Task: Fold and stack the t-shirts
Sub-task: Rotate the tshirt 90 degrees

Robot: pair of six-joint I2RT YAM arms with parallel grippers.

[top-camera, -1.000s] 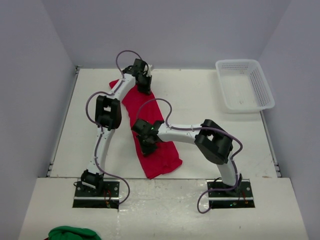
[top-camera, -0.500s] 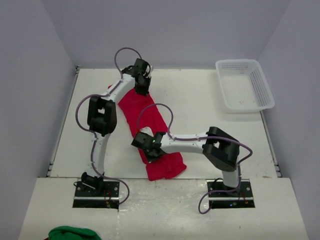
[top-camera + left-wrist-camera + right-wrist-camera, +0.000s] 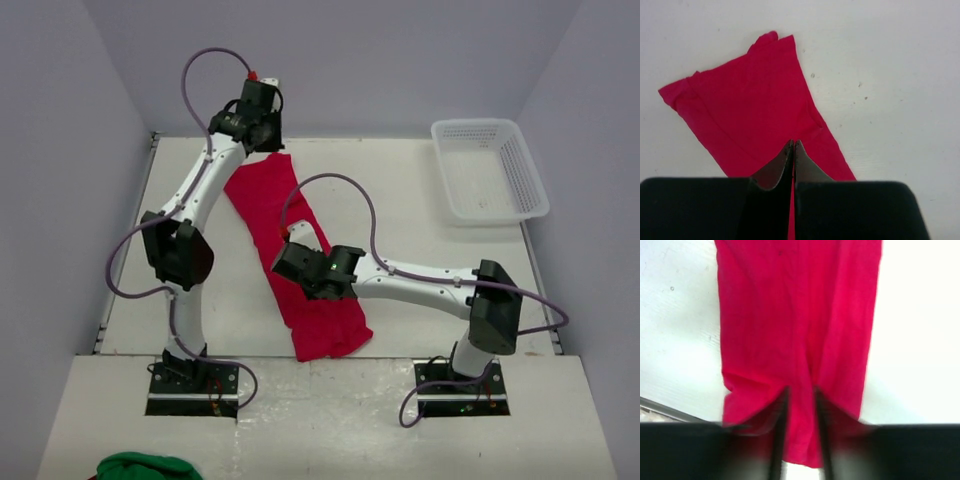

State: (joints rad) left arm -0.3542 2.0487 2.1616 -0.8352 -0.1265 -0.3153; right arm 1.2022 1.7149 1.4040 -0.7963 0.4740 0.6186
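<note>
Top external: red t-shirt [image 3: 262, 200] lying long-axis upper left to lower centre; right fingers [image 3: 784, 410] apart over its lower half, nearer; left fingers [image 3: 776, 170] together, empty, above upper end.

In the right wrist view the right gripper [image 3: 801, 390] is smeared with blur. Its fingers show only as two dark streaks with a gap between them. Its black body hides the near end of the t-shirt [image 3: 795, 315], whose far part runs off the top edge. From above, that gripper's wrist covers the shirt's middle, and its fingertips are out of sight there. In the left wrist view the left gripper [image 3: 793, 146] blocks the cloth's near stretch. A red sliver shows between its pressed-together fingers, but whether any cloth is pinched cannot be told. A green lump [image 3: 140, 467] is cut off by the top view's lower edge.
</note>
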